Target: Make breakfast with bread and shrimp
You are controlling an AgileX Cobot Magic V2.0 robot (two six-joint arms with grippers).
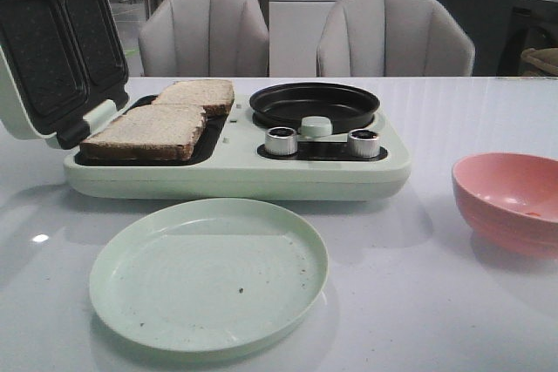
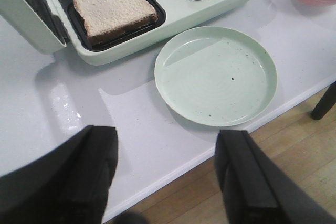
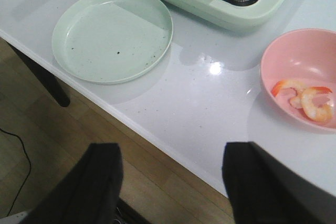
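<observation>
White desk: mint-green breakfast maker, lid raised, with the bread, two slices side by side on its left grill plate, and a bare black pan at its right. Pale green plate just in front; pink bowl to the right holding the shrimp. Left end effector and right end effector: fingers spread apart, holding nothing, over the desk's near edge.
</observation>
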